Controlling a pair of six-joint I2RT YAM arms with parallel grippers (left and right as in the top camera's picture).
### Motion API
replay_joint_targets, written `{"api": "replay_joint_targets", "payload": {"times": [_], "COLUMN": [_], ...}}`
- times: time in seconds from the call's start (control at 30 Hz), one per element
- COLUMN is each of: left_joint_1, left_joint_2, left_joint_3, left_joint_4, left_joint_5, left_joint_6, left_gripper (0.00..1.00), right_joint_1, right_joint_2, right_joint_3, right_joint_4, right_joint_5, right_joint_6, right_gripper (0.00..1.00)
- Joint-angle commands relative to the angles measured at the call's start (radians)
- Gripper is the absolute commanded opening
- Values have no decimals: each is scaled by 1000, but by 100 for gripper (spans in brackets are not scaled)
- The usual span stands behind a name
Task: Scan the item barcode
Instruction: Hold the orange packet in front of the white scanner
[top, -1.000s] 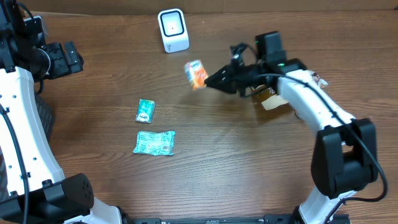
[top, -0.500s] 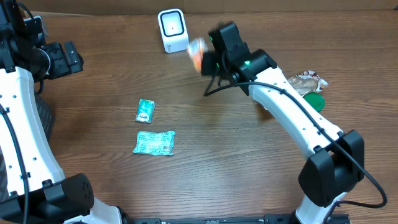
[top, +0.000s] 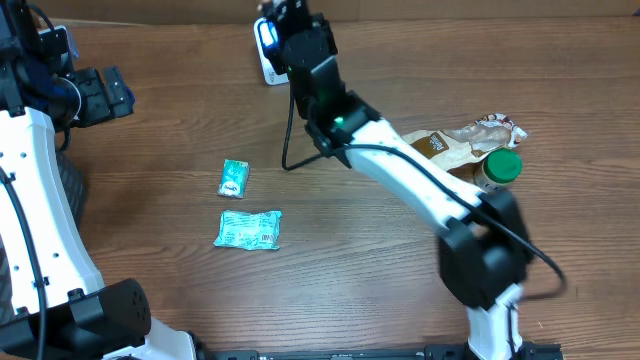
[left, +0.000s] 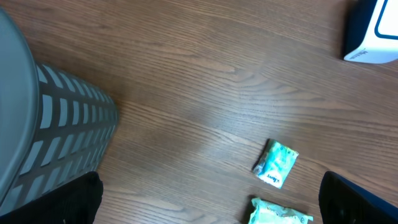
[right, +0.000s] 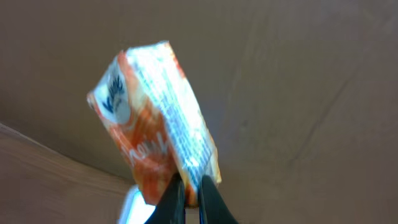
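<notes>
From my station I saw the right gripper (right: 186, 198) pinched nearly closed on the lower edge of the orange snack packet (right: 155, 124). The packet stood up out of the fingers, tilted, with its large-lettered logo side facing the wrist camera. Just below it a sliver of the scanner (right: 132, 208) showed pale blue. In the overhead view the right arm reached across the table (top: 400, 270) to the far edge, and its wrist covered part of the scanner (top: 267, 68); I could not make out the packet itself from above.

The left gripper (top: 100, 95) hung at the left edge with its fingers spread wide and nothing between them. Its camera looked down on a grey slatted basket (left: 56, 118), a small green packet (left: 275, 163) and the corner of a bigger green packet (left: 280, 215). Off to the right lay a brown bag (top: 432, 146) and a green-lidded jar (top: 502, 166), touching.
</notes>
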Motion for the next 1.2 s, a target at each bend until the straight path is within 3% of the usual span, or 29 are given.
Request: {"api": "replay_joint_targets", "payload": {"times": [0.0, 0.13, 0.23, 0.83, 1.17], "left_joint_1": [0, -1, 0, -1, 0], "left_joint_2": [-3, -3, -3, -3, -3], "left_joint_3": [8, 8, 8, 8, 8], "left_joint_4": [1, 1, 1, 1, 2], "left_joint_5": [-3, -3, -3, -3, -3], "left_joint_6": [22, 22, 22, 22, 22], "left_gripper": [100, 100, 100, 100, 100], "right_joint_1": [-13, -13, -13, -39, -98], "right_joint_2": [142, 266, 322, 358, 358], "right_joint_3": [-1, -1, -1, 1, 1], "right_joint_4": [99, 243, 275, 407, 372], "right_joint_5": [35, 42, 42, -36, -52], "right_joint_6": [-324, -505, -556, -546, -364], "right_gripper": [4, 4, 4, 4, 4]}}
